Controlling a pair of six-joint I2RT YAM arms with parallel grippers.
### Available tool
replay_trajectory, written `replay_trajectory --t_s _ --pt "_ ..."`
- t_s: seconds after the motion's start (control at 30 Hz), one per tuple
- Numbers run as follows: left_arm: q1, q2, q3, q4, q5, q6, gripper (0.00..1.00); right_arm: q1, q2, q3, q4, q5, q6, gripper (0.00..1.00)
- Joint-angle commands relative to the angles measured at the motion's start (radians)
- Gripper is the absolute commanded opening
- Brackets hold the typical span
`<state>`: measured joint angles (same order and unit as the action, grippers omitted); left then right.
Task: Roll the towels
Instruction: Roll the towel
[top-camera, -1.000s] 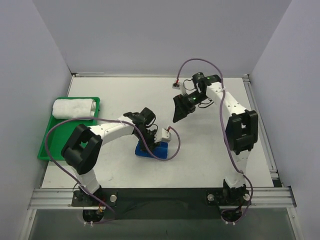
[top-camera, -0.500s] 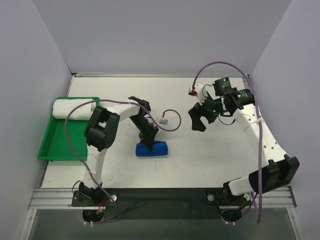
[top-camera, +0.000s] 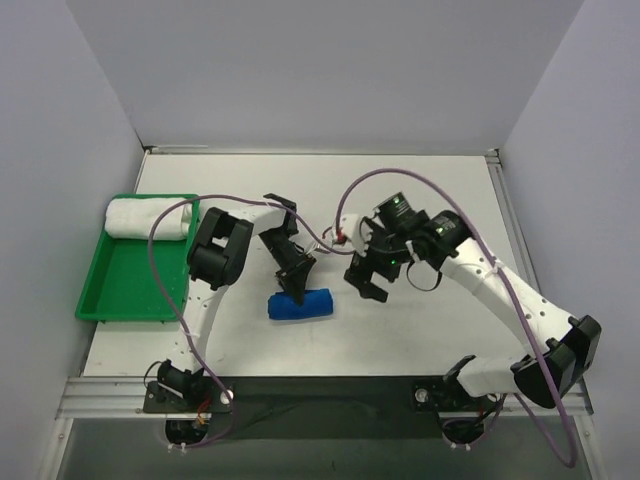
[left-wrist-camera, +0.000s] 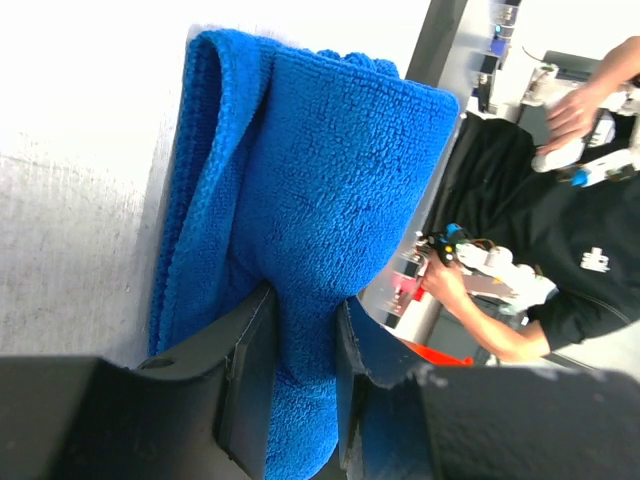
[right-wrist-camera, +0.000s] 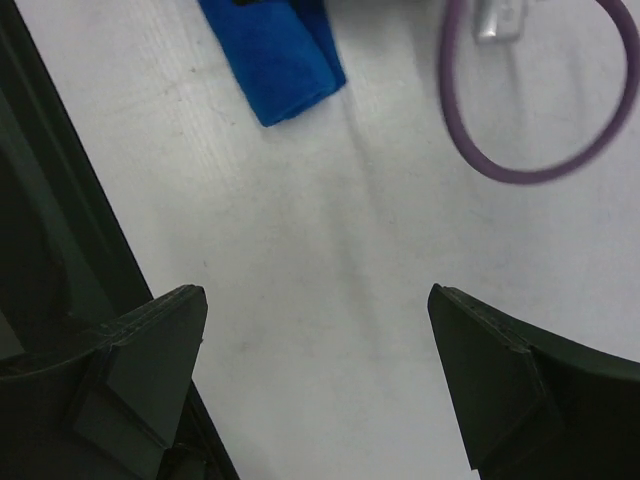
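Note:
The blue towel (top-camera: 303, 305) lies rolled up on the white table in front of the arms; it fills the left wrist view (left-wrist-camera: 300, 200) and shows at the top of the right wrist view (right-wrist-camera: 272, 55). My left gripper (top-camera: 296, 283) is shut on its upper fold, the cloth pinched between the black fingers (left-wrist-camera: 245, 370). My right gripper (top-camera: 364, 283) hangs open just right of the roll, with only bare table between its fingers (right-wrist-camera: 150, 340). The white towel (top-camera: 148, 218) lies rolled at the far end of the green tray (top-camera: 120, 285).
Purple cables loop over the table between the arms (top-camera: 330, 235), one with a small connector (right-wrist-camera: 495, 20). Grey walls close in the table on the left, back and right. The metal rail (top-camera: 320, 390) runs along the near edge.
My right arm has swung up and toward the near side from the back right towards the blue roll, its jaws opening wider. The left gripper stayed on the towel, which shifted slightly toward the near side.

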<state>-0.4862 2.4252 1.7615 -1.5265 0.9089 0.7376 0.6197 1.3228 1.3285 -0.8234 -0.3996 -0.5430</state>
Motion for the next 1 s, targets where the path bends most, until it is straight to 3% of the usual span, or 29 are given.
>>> replay_trajectory --t_s 0.0,0.17,0.3,0.67,0.77,0.97 --pt "0.003 0.094 -0.008 0.124 -0.266 0.111 0.2 0.132 0.007 -0.055 0.118 0.108 -0.02 1.0" --pt "0.005 0.12 0.015 0.115 -0.248 0.114 0.2 0.32 0.117 -0.136 0.344 0.206 -0.055 0.96" --pt "0.003 0.124 0.015 0.12 -0.248 0.114 0.21 0.388 0.216 -0.184 0.492 0.235 -0.102 0.9" --pt "0.012 0.127 0.013 0.127 -0.234 0.118 0.27 0.417 0.388 -0.249 0.664 0.173 -0.179 0.81" --pt "0.017 0.126 0.012 0.127 -0.228 0.117 0.29 0.416 0.43 -0.259 0.659 0.137 -0.178 0.7" --pt "0.044 0.091 -0.007 0.124 -0.191 0.12 0.38 0.396 0.526 -0.22 0.561 0.048 -0.164 0.27"
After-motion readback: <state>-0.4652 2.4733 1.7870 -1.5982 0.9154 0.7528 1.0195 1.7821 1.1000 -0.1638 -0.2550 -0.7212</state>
